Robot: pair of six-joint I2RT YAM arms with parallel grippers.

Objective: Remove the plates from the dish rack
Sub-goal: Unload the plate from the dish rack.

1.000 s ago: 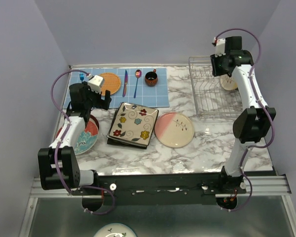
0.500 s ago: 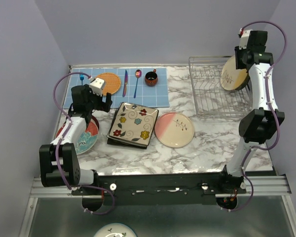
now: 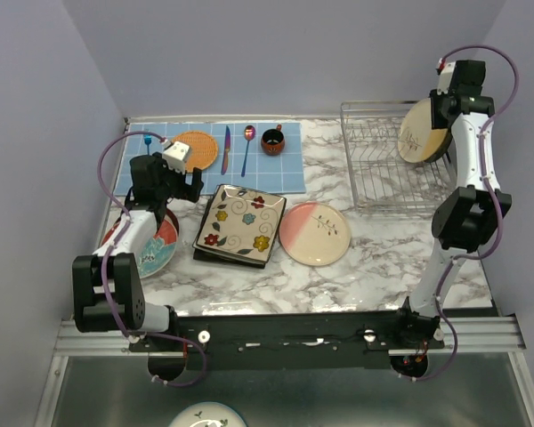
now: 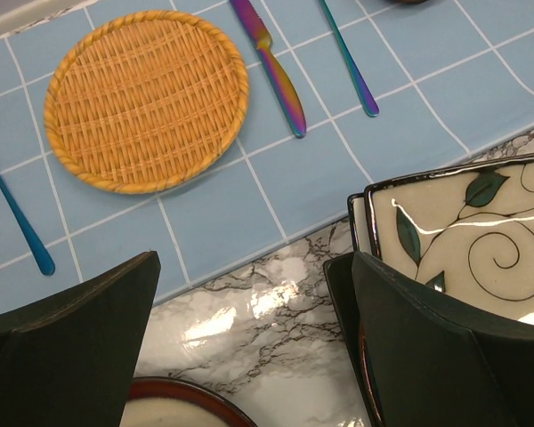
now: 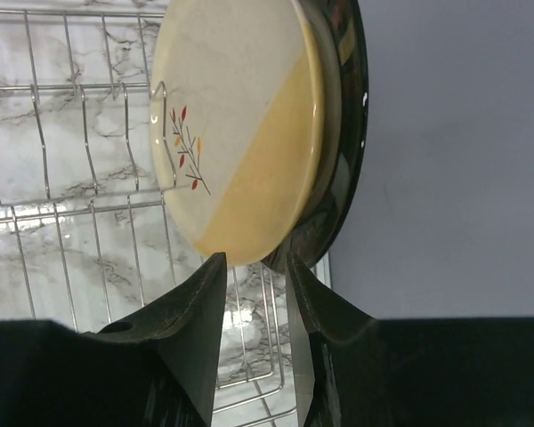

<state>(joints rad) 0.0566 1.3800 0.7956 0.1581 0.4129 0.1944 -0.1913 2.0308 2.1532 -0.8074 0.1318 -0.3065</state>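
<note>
Up on the right of the top view, the right gripper (image 3: pixel 443 117) is near the rim of a cream and yellow plate (image 3: pixel 418 132). That plate stands on its edge over the back right corner of the dish rack (image 3: pixel 378 173). Down on the marble table (image 3: pixel 374 258) lie a pink plate (image 3: pixel 314 233) and a square flowered plate (image 3: pixel 240 222). Both are left of the rack, the pink one close to it. The left gripper (image 3: pixel 171 185) hangs over a red-rimmed plate (image 3: pixel 156 251) near the left edge. Behind it is a blue mat (image 3: pixel 285 169) with an orange woven mat (image 3: pixel 197 149), a knife (image 3: pixel 225 149), a spoon (image 3: pixel 247 147) and a cup (image 3: pixel 272 140) on it.

From the left wrist, the two fingers are spread wide with nothing between them. Under them are bare table, a bit of the red-rimmed plate and a corner of the square flowered plate. The orange woven mat lies farther off on the blue mat.

From the right wrist, the fingers sit close together just below the bottom edge of the cream and yellow plate. A little twig is painted on its face. A dark shiny rim shows just behind it; I cannot tell if that is the plate's back or another plate. The rack's wires show behind the plate, and one prong crosses in front of its face.
</note>
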